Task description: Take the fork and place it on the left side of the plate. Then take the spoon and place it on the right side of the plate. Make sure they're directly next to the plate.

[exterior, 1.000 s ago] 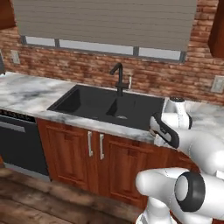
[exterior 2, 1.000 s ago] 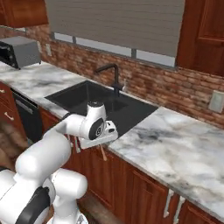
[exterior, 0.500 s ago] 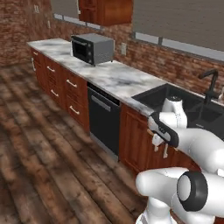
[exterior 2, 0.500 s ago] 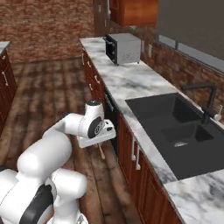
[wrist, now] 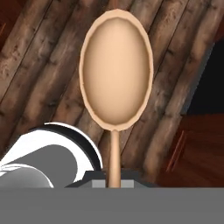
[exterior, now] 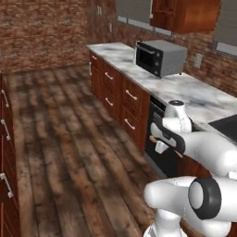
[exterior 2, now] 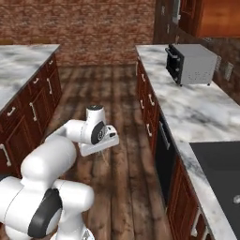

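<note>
The spoon (wrist: pixel 116 74) is held by its handle in the clenched end effector (wrist: pixel 114 181), above the wooden floor (exterior: pixel 60 152). With so slim a handle gripped, it could be twisted or dropped before any worktop is reached.

Arm (exterior 2: pixel 51 159): glossy white rounded shells, dark grey/black ring joints with round end caps. White flat-sided hand block (exterior 2: pixel 99 144) next to last joint. No cables visible.
</note>
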Controlling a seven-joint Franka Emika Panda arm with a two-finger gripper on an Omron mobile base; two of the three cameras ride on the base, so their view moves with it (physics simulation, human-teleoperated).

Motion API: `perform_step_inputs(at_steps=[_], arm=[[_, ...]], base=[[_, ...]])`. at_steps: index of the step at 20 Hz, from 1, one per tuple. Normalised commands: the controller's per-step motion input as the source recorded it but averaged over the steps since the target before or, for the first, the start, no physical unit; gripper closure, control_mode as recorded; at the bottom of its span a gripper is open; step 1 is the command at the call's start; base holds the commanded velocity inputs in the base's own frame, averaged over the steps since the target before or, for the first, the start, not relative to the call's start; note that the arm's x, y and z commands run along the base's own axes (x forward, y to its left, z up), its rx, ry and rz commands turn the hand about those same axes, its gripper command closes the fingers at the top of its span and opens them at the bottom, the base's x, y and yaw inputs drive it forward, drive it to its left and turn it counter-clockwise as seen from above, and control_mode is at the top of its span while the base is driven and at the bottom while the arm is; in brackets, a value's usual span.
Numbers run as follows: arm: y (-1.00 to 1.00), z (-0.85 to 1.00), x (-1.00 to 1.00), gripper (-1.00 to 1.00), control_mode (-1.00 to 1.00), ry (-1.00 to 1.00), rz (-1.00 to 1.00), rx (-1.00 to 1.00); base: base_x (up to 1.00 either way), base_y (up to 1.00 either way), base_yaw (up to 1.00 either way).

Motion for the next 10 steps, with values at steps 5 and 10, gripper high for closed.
perform_step_inputs(at_steps=[5, 10], arm=[[0.00, 0.00, 0.00, 1.00, 1.00, 0.00, 0.00, 0.00], [0.00, 0.00, 0.00, 1.00, 1.00, 0.00, 0.00, 0.00]], base=[[1.00, 0.59, 0.20], [1.00, 0.30, 0.12]])
